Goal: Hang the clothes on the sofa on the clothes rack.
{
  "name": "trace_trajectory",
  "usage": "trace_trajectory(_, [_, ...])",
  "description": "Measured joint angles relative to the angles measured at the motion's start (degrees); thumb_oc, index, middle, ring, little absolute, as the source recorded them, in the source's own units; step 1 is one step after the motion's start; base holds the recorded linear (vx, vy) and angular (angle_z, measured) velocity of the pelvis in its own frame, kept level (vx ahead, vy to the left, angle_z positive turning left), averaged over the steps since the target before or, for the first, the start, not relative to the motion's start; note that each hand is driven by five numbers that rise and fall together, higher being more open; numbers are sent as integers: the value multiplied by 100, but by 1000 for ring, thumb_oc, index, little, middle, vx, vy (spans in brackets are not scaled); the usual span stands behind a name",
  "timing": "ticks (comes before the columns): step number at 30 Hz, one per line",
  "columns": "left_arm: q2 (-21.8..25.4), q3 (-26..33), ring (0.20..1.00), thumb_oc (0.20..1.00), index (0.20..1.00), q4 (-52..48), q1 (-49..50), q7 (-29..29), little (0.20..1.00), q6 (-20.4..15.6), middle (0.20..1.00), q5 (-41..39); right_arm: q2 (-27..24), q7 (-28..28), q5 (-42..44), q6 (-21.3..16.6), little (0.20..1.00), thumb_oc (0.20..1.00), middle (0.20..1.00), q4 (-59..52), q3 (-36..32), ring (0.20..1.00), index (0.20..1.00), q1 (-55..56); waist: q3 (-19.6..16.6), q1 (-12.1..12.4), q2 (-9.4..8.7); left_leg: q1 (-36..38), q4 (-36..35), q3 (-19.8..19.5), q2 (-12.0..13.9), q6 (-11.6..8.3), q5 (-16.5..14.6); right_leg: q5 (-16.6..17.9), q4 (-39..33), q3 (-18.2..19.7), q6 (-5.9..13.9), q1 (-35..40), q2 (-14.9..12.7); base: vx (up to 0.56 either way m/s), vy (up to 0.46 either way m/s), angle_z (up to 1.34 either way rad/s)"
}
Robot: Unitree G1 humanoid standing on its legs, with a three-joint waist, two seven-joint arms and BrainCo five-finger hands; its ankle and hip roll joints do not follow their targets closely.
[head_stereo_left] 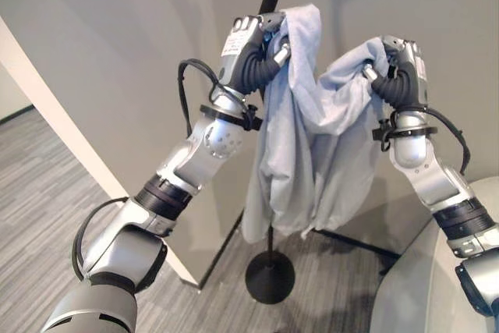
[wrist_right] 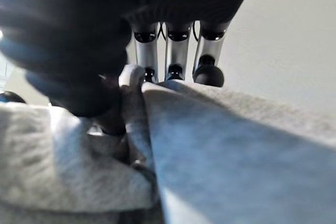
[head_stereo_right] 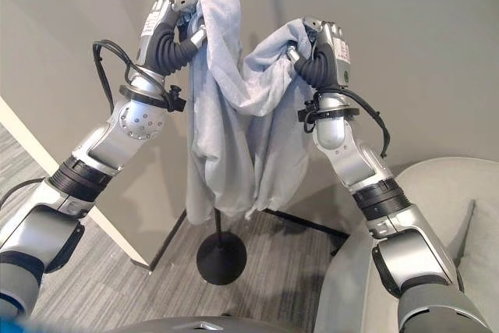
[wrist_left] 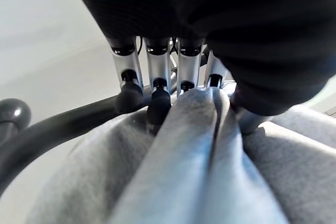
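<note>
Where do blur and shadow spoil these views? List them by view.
Left wrist view: the left hand and its dark cover are soft, the grey garment a smooth blur. Right wrist view: the right hand is dark and blurred. Left eye view: sharp, with faint shadows on the wall.

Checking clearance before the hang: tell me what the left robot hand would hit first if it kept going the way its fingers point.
Probably the clothes rack's dark curved arm. The left robot hand, shut on the light grey garment, has its fingertips right at that arm; whether they touch is unclear.
</note>
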Motion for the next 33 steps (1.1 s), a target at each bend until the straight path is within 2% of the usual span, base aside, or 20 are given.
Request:
trace_trajectory(1, [-8,27,200,200,200,-9,20,6,200,2,200,0,3,-7,0,-7,200,200,200,-36,-5,200,200,32,-12,8,-5,45,-7,0,-18,-4,-30,64,-341,57,33,-71,-224,51,-145,-12])
trace_trajectory(2, [-7,70,200,200,200,-73,19,8,200,-12,200,11,-10,-5,-5,-28,200,200,200,-102,-41,200,200,60,-19,3,22,-29,-14,-28,7,-21,-39,169,-1061,56,106,-32,-348,77,-178,23])
trace_trajectory(3, [-6,178,200,200,200,-132,20,7,200,-53,200,51,-25,-25,-6,-32,200,200,200,-190,-188,200,200,217,-12,-55,-19,-82,15,-176,50,-54,-26,591,-2514,340,342,269,-426,43,-190,32])
trace_trajectory(5, [16,251,200,200,200,-123,78,9,200,-47,200,51,-14,-18,-6,-13,200,200,200,-193,-219,200,200,379,-26,-29,-210,-38,13,-186,59,-130,-32,1021,-3054,473,357,522,-433,49,-147,21])
trace_trajectory(7, [94,276,200,200,200,-157,161,12,200,-46,200,51,10,-8,-7,-19,200,200,200,-220,-220,200,200,453,-135,-23,-456,-37,-12,-281,34,-245,-75,1377,-3390,381,201,831,-409,85,-136,18])
trace_trajectory(9, [101,300,200,200,200,-295,315,11,200,-48,200,52,4,4,-79,-23,200,200,200,-297,-353,200,200,549,-157,-15,-486,26,-16,-428,138,-428,-130,1936,-3543,269,113,976,-312,82,-124,32])
trace_trajectory(10, [102,358,200,200,200,-466,531,10,200,-53,200,52,-21,0,-162,-17,200,200,200,-366,-403,200,200,671,-188,-16,-374,94,-15,-445,320,-568,-149,1879,-3526,185,16,1065,-130,73,-104,25])
trace_trajectory(11, [100,392,200,200,200,-507,599,9,200,-60,200,52,-22,1,-182,-21,200,200,200,-394,-412,200,200,705,-202,1,-317,80,-17,-467,424,-618,-162,1857,-3517,124,-25,1104,-39,89,-123,12])
trace_trajectory(12, [52,508,200,200,200,-570,762,15,200,-54,200,48,-29,-1,-201,-21,200,200,200,-485,-578,200,200,811,-237,-14,-230,98,-18,-501,711,-776,-202,1772,-3515,46,-181,1132,253,94,-122,4])
trace_trajectory(14, [-49,683,200,200,200,-688,983,6,200,-55,200,48,-44,1,-218,-37,200,200,200,-793,-850,200,200,1070,-234,-51,-177,91,-21,-608,834,-839,-222,1712,-3519,-62,-281,1191,373,93,-113,21])
trace_trajectory(17, [-54,1252,200,200,200,-1100,1814,11,200,-52,200,48,-47,-9,-224,-102,200,200,200,-1126,-1309,200,200,1806,-237,-85,-147,157,-22,-759,886,-915,-272,1613,-3521,-242,-371,1335,424,54,-46,28])
trace_trajectory(22, [-22,1903,200,200,200,-1489,2649,25,200,-52,200,49,-37,3,-364,-124,200,200,200,-1410,-1564,200,200,2405,-234,3,-121,122,-23,-802,872,-914,-317,1605,-3519,-273,-373,1331,405,37,-17,6])
trace_trajectory(24, [-6,2211,200,200,200,-1801,3052,25,200,-84,200,50,-29,-4,-443,-266,200,200,200,-1756,-1803,200,200,2590,-235,2,-120,79,-23,-875,848,-912,-315,1602,-3518,-329,-369,1327,379,20,-1,17])
trace_trajectory(29, [24,2316,200,200,200,-2117,3149,38,200,-135,200,52,-28,-39,-447,-317,200,200,200,-1913,-1903,200,200,2613,-253,143,-108,48,-22,-940,832,-876,-284,1576,-3518,-430,-353,1333,354,12,8,9])
trace_trajectory(33, [24,2337,200,200,200,-2129,3149,73,200,-136,200,52,-28,-32,-442,-325,200,200,200,-1928,-1896,200,200,2613,-263,152,-92,35,-22,-1039,804,-894,-260,1557,-3518,-531,-330,1375,329,2,14,13])
